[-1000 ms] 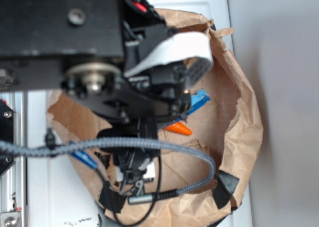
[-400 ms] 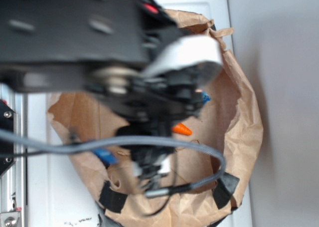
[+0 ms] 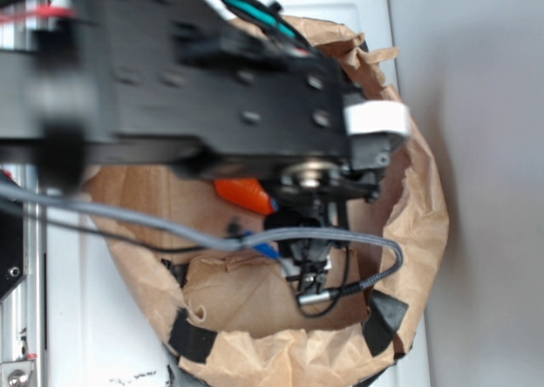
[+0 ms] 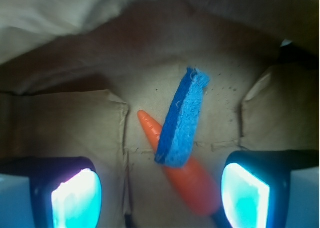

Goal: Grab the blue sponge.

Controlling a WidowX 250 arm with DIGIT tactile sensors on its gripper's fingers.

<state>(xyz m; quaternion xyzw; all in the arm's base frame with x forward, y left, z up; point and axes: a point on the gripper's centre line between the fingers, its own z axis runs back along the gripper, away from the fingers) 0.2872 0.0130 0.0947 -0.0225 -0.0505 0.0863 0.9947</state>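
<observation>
Hovered with fingers spread wide, gripper (image 4: 160, 188) empty inside the paper bag (image 4: 60, 128). Lay dead ahead between the fingers, blue sponge (image 4: 181, 122), long axis running nearly straight away, draped across an orange carrot (image 4: 192, 183).

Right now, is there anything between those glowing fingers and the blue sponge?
Nothing visible blocks it. In the wrist view the blue sponge lies in open space ahead of the spread fingers, inside the paper bag. It lies across the toy carrot, so a grab may catch both.

Blue sponge (image 4: 182, 119), orange carrot (image 4: 192, 180)
</observation>
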